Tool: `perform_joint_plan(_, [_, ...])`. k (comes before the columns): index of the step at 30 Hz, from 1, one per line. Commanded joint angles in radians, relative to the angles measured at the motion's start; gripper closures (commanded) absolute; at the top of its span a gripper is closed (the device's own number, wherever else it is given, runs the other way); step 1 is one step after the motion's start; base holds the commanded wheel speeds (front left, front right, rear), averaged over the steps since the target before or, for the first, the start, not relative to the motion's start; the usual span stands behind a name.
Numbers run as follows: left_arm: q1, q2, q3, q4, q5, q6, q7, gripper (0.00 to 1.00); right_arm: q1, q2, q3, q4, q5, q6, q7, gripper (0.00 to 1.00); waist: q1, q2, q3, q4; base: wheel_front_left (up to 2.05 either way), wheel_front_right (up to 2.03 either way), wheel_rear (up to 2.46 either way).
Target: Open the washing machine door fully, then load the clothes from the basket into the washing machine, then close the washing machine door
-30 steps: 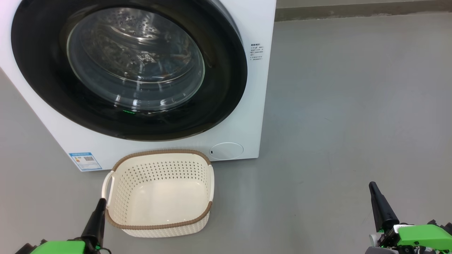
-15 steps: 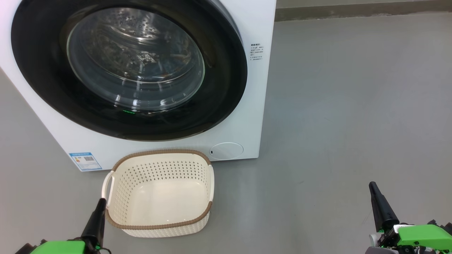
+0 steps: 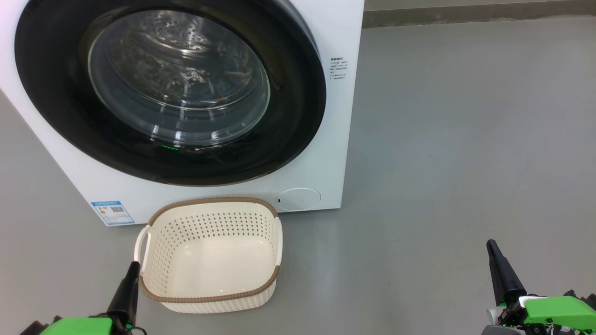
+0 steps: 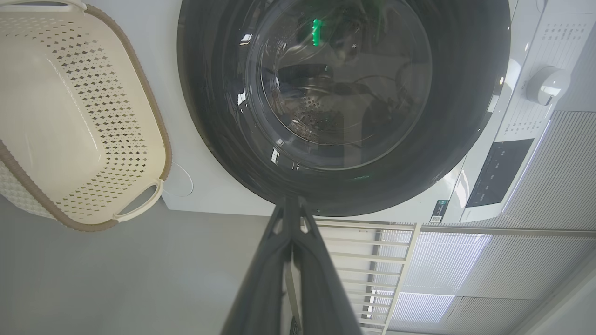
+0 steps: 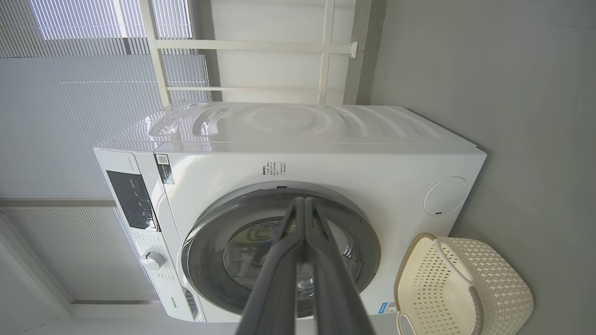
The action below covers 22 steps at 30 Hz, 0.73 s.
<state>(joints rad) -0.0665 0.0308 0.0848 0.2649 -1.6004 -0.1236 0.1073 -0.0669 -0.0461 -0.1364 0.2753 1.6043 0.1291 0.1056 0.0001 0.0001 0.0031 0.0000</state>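
Note:
The washing machine [image 3: 333, 139] stands white at the upper left, its door [image 3: 56, 116] shut flat against the front, black rim around clear glass. Behind the glass the steel drum shows dimly; the clothes are out of view. On the floor before the machine sits the basket [image 3: 214, 201], cream with a brown rim, with nothing in it. My left gripper [image 3: 134, 266] is shut and empty just left of the basket's near corner. Far to the right, my right gripper [image 3: 490, 244] is shut and empty over bare floor. The left wrist view shows the left gripper [image 4: 291, 201] pointing at the door [image 4: 209, 93]; the right wrist view shows the right gripper [image 5: 305, 201] likewise.
Grey floor [image 3: 465, 139] stretches wide to the right of the machine, up to a wall base [image 3: 465, 14]. A control panel [image 5: 130, 200] and a dial [image 5: 152, 260] sit on the machine's top front. A white railing [image 5: 260, 46] and blinds stand behind it.

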Motion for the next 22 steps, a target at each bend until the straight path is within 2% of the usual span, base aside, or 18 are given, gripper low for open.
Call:
perform_joint_plan(1, [-0.042, 0.019, 0.029, -0.020, -0.008, -0.007, 0.006, 1.00, -0.041, -0.004, 0.022, -0.030, 0.003, 0.002, 0.008, 1.00, -0.0001, -0.0001, 0.000, 0.000, 0.00, 0.00, 0.00])
perform_joint_plan(22, [-0.042, 0.019, 0.029, -0.020, -0.008, -0.007, 0.006, 1.00, -0.041, -0.004, 0.022, -0.030, 0.003, 0.002, 0.008, 1.00, -0.0001, -0.0001, 0.000, 0.000, 0.00, 0.00, 0.00])
